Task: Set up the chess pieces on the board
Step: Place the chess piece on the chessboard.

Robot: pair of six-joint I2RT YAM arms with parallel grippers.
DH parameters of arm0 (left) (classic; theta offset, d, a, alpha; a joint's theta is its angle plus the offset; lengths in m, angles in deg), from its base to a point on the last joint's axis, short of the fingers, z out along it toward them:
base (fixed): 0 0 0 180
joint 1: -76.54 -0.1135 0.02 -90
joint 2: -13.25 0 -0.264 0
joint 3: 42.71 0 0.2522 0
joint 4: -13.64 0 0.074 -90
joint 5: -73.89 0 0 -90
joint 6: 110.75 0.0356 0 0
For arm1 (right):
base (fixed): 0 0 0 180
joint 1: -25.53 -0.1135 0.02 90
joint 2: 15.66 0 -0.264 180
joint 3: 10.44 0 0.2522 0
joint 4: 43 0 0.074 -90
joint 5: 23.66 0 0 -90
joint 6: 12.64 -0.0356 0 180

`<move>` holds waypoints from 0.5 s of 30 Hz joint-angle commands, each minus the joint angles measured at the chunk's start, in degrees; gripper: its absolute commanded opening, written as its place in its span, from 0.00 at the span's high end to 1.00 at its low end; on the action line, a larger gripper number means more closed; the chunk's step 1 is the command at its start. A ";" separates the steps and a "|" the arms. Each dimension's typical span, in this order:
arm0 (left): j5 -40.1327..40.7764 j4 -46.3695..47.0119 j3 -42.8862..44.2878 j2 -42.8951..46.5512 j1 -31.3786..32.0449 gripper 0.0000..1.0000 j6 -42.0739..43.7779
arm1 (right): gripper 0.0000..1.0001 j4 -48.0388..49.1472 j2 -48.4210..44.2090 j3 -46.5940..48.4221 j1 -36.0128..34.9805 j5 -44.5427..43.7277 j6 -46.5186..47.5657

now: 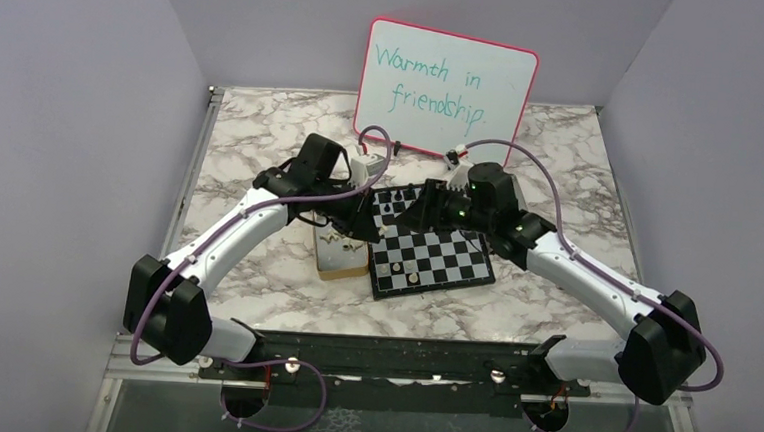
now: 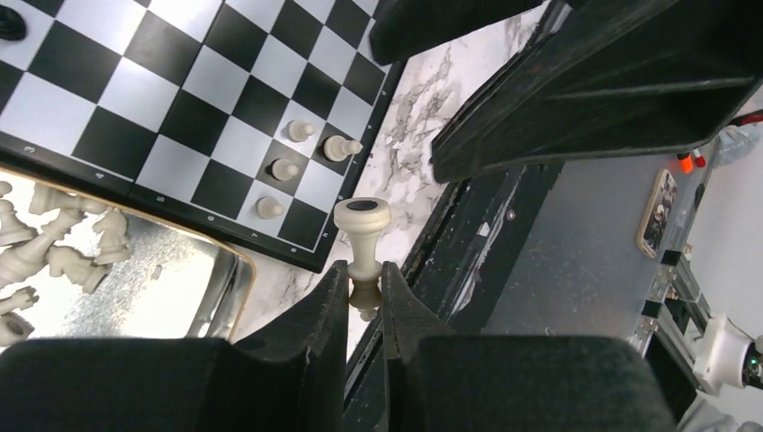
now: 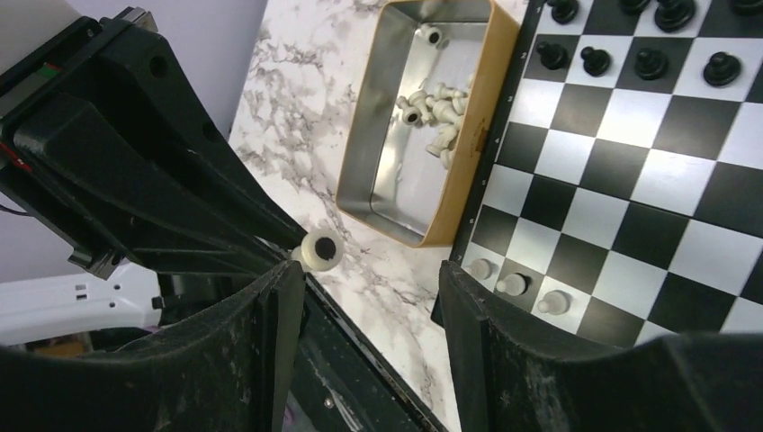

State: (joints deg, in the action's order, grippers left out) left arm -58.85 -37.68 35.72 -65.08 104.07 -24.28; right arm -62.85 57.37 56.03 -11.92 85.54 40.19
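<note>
- My left end effector [image 2: 364, 270]: narrow, fingers [image 2: 324, 306] pinched on the stem of a cream piece [image 2: 362, 236]. Its round base is tilted toward my left wrist camera.
- That piece shows against the marble bench [image 1: 262, 149] just off the board's corner, on no square. It is well above the bench.
- Tray [image 3: 396, 180]: on the bench along the board's left edge, touching it or just beside it; I cannot tell which. Loose cream pieces [image 3: 439, 101] lie jumbled at one end of it.
- Board [image 3: 630, 225]: flat on the bench between my two arms, right of the tray.
- Four cream pieces [image 2: 284, 168] stand in a tight group at the board's near left corner, close to the tray.
- Black pieces [image 3: 594, 60] stand in rows along the far side of the board.
- My right end effector [image 3: 369, 267]: wide, nothing between its fingers [image 3: 477, 342]. It faces the left one closely, and the held piece's base shows just beyond one fingertip.
- Whiteboard [image 1: 446, 85]: upright at the back of the bench, behind the board, with handwriting on it.
</note>
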 commanded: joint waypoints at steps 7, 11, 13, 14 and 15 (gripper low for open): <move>-5.13 1.42 -0.29 -3.13 2.27 0.85 1.70 | 0.43 2.64 3.44 1.69 -0.47 5.81 -2.38; -5.55 1.43 0.39 -4.34 3.36 0.85 1.68 | 0.46 2.64 3.93 0.97 -0.56 6.55 -2.57; -4.86 1.39 0.80 -4.55 3.80 0.85 1.77 | 0.48 3.23 4.04 0.38 -0.80 7.07 -3.26; -3.91 1.41 1.00 -4.74 3.89 0.84 1.77 | 0.48 3.75 3.95 -0.01 -1.02 7.35 -3.59; -3.14 1.49 1.29 -5.01 3.93 0.84 1.70 | 0.49 4.00 3.83 -0.49 -1.21 7.42 -3.81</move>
State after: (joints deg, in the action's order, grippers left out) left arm -61.76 -37.48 35.72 -69.34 107.33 -23.51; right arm -61.19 60.78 56.00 -12.25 90.46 37.72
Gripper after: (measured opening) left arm 0.166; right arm 0.525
